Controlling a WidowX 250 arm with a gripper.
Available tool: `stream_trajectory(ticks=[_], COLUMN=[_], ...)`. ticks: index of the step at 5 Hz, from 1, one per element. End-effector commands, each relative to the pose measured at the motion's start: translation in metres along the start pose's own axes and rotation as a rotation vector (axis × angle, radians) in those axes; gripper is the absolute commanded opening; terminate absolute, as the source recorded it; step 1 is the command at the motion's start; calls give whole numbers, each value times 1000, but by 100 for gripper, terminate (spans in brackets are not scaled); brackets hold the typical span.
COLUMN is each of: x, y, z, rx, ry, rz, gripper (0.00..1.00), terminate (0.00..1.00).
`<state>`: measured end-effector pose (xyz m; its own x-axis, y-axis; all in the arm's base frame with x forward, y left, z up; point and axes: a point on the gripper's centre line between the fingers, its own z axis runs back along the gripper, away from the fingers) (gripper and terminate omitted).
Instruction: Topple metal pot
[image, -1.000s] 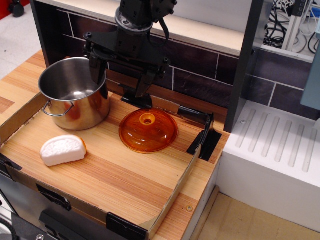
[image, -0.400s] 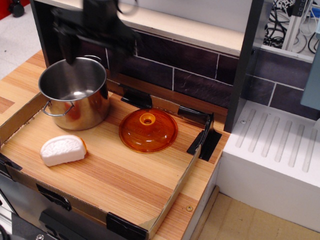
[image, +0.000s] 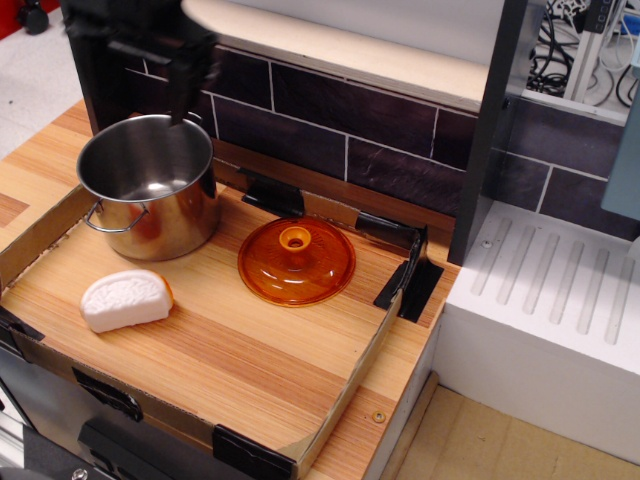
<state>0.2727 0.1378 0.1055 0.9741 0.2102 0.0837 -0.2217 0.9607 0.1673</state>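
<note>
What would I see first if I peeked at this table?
Probably the shiny metal pot, standing upright and empty at the back left of the wooden tray. Next, the bright orange lid lying right of it, and the white bun-shaped thing in front. The dark blurry gripper hangs above the pot's far rim.

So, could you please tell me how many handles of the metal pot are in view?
2: a wire loop handle on the front-left side of the metal pot. A second one shows at its back-right rim.
</note>
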Motion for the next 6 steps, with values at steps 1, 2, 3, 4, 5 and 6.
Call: stream_trajectory(ticks=[1, 2, 3, 4, 5, 6], x=[12, 9, 7, 7, 6, 10], y=[33, 34, 31, 32, 31, 33], z=[-20, -34, -46, -50, -52, -49], rx=[63, 73, 72, 82, 86, 94], ry=[-82, -60, -35, -18, -17, -22], rz=[-12, -35, -65, -83, -71, -29], gripper=[100, 100, 100, 100, 0, 0], terminate=[0, 0, 0, 0, 0, 0])
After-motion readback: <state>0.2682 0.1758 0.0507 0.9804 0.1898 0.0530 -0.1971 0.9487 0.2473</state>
